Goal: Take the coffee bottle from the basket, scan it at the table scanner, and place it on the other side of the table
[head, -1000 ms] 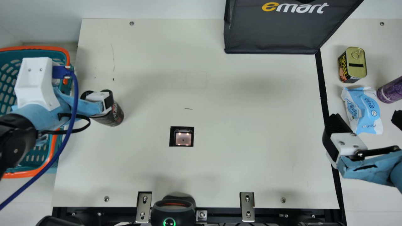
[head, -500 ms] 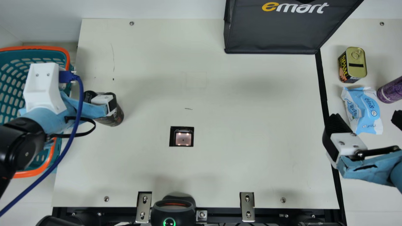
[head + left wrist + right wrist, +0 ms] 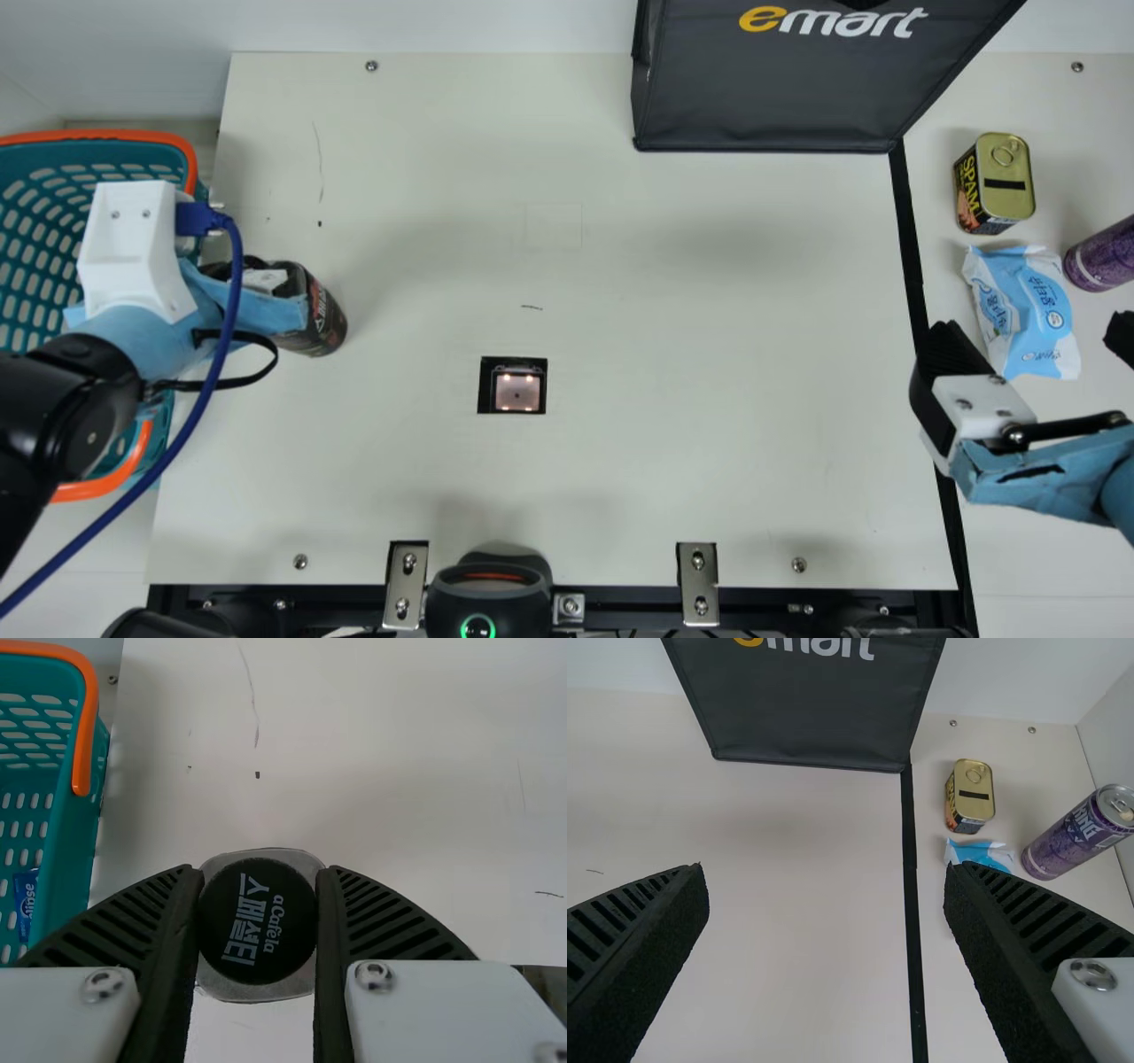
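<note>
Cream tabletop (image 3: pixel 709 443) in a pale-walled checkout setup: the coffee bottle (image 3: pixel 326 323) is at the table's left side, just beside the orange-rimmed basket (image 3: pixel 158 136), with the left gripper (image 3: pixel 260 872) pinching it at its dark cap (image 3: pixel 257 935). Whether its base touches the table cannot be told. Near the black tape line (image 3: pixel 905 230), the right gripper (image 3: pixel 826 870) has its jaws spread around nothing.

Carrying the bottle to the table scanner (image 3: pixel 517 392) appears to be the step in hand. A hold this high calls for steady pressure and a smooth, low travel, since a jolt could set the heavier body swinging. The barcode's side cannot be told, so a slow turn above the lit window, with a brief pause, would likely serve best. The blue cable (image 3: pixel 89 537) needs slack and should trail clear of the bottle. Release can wait until it is past the tape line.
</note>
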`<action>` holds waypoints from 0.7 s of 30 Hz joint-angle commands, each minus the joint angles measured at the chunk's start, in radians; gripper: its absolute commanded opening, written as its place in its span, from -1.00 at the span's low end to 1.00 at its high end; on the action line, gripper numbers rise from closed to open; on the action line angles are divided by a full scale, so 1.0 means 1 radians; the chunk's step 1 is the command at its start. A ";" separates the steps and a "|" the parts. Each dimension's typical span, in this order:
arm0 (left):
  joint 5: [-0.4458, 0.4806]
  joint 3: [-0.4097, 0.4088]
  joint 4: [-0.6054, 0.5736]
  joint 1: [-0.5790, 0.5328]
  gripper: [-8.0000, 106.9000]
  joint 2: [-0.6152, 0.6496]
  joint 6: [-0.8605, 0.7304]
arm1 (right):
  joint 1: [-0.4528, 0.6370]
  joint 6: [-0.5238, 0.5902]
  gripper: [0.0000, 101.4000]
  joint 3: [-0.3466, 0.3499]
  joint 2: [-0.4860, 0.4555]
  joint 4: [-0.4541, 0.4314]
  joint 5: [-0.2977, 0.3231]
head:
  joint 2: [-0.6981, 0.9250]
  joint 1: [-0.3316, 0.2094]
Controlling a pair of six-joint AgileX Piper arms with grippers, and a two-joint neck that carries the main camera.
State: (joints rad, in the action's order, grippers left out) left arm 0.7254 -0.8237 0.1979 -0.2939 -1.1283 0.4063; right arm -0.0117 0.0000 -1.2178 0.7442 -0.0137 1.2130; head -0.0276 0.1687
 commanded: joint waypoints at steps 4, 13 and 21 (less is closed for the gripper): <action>0.014 -0.014 0.023 -0.007 -1.00 0.001 0.035 | 0.000 0.000 0.87 0.000 0.000 0.000 0.000 | 0.000 -0.030; 0.106 -0.096 0.066 -0.076 -1.00 0.005 0.161 | 0.000 0.000 0.87 0.000 0.000 0.000 0.000 | 0.000 -0.030; 0.190 -0.169 0.104 -0.188 -1.00 0.000 0.269 | 0.000 0.000 0.87 0.000 0.000 0.000 0.000 | 0.000 -0.030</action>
State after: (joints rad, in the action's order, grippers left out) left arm 0.9016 -0.9842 0.2955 -0.4596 -1.1280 0.6566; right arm -0.0117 0.0000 -1.2178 0.7442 -0.0137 1.2130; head -0.0291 0.1687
